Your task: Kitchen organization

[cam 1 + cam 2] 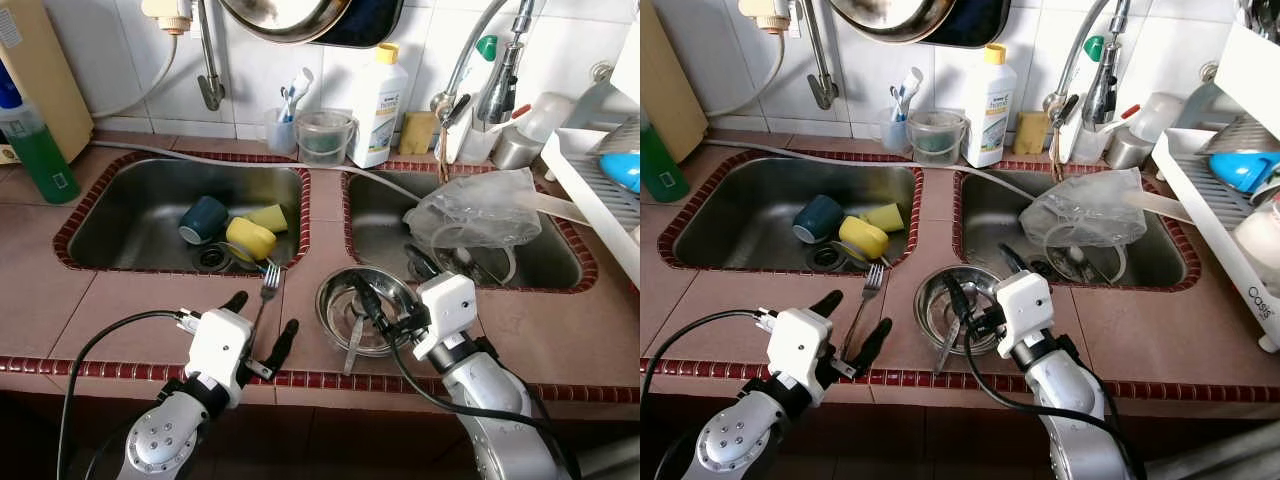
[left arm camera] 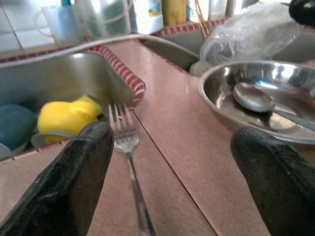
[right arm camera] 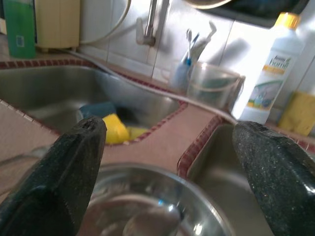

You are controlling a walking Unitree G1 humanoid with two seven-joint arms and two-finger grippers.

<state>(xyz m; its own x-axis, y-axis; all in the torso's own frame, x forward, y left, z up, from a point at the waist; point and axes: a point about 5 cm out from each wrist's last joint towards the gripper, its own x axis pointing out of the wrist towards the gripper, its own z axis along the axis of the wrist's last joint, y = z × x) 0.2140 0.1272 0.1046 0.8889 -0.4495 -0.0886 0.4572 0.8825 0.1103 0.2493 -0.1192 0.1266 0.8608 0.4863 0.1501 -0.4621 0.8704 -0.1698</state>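
Fork [image 1: 267,288] lies on the counter [image 1: 120,310] at the left sink's [image 1: 120,215] front edge, between the wide-spread fingers of the left gripper [image 1: 262,325]. At 3 o'clock, the right gripper [image 1: 375,292] hangs wide over the bowl [image 1: 335,300]. Left wrist view adds a spoon [image 2: 253,97] in the bowl; right wrist view, a bottle [image 3: 270,73] at 2 o'clock.

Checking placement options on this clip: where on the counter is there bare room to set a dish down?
Bare tile lies in front of the left sink, left of the fork, and in front of the right sink, right of the steel bowl. The counter in front of the strip between the sinks is crowded: fork, bowl, left gripper, right gripper.
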